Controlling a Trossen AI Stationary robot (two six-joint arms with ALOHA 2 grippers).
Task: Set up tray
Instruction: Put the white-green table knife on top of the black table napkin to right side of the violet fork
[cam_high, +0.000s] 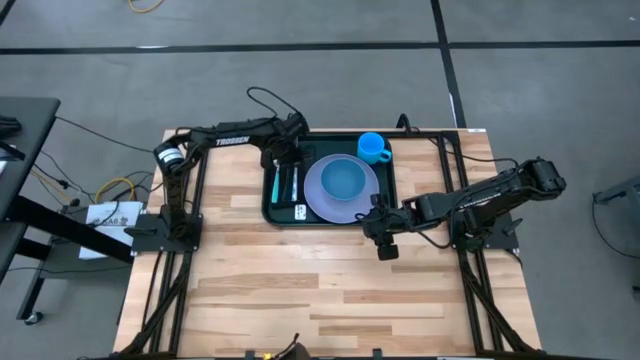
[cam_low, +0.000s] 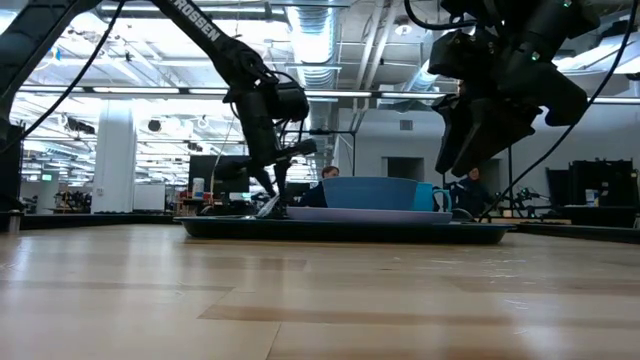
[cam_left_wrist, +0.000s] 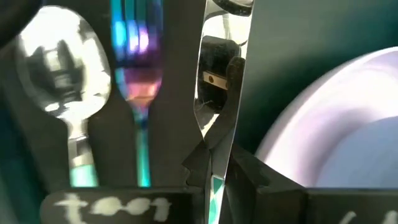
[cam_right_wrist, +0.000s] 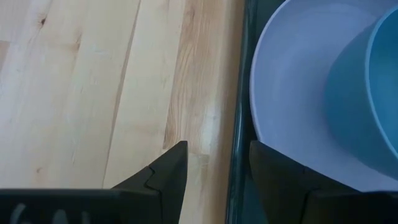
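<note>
Nearly complete: tray holds plate, bowl, cup; left gripper pinches knife; right gripper part open, empty.

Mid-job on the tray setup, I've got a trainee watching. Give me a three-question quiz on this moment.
1. True or false: the left gripper is shut on the knife.
2. What sits on the lavender plate? A) blue bowl B) spoon C) napkin
3. Fill in: the right gripper hangs open over the tray's ____ nearest the bare tabletop.

Key
1. True: its fingers pinch the blade, beside the fork and spoon.
2. A: the blue bowl; the blue cup stands apart in a tray corner.
3. rim
</note>
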